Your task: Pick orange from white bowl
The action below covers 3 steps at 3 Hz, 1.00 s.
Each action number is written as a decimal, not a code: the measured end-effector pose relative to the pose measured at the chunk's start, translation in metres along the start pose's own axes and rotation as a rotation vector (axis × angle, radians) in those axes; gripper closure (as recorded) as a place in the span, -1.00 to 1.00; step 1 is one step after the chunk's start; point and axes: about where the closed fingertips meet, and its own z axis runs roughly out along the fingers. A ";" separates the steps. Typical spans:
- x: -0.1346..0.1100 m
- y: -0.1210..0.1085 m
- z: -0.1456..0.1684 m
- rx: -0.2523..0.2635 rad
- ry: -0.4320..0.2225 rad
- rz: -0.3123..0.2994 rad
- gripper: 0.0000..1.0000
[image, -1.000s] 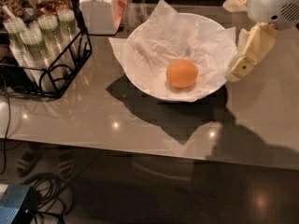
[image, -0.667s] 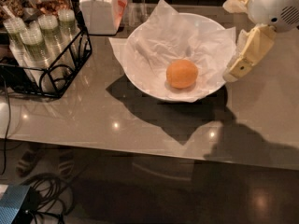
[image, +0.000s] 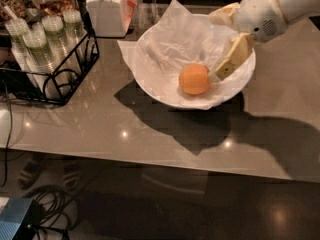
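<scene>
**Risk of shoving fruit aside instead of catching it**

Could push the small round matte-skinned orange sideways over the crumpled white paper liner rather than catching it. Reaches in from the right with the cream two-finger gripper, inside the large wide round white bowl, over its right half. Holds jaws spread wide, gripping nothing. Rests the lower finger at the fruit's right flank, touching or just beside, cannot tell which. Parks the upper one near the back rim, well apart from the fruit.

Does not straddle the fruit, so closing from here would probably pinch paper or roll the fruit toward the left wall. Likely needs recentring over the fruit first. Might also snag a paper corner and drag the liner, or even shift the bowl on the glossy grey-brown tabletop. Unlikely to touch the black wire rack of lidded plastic cups or the white lidded jar, both well apart at the left.

As for the fruit: sits on the paper at the bowl's bottom, slightly in front of centre. Looks whole, evenly coloured, smooth, no stem visible. Seems firm and prone to rolling, and much smaller than the bowl.
</scene>
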 end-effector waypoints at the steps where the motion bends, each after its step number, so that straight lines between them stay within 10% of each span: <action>1: 0.002 -0.002 0.004 -0.006 -0.007 0.005 -0.62; 3: 0.012 -0.007 0.029 -0.075 -0.033 0.037 -0.86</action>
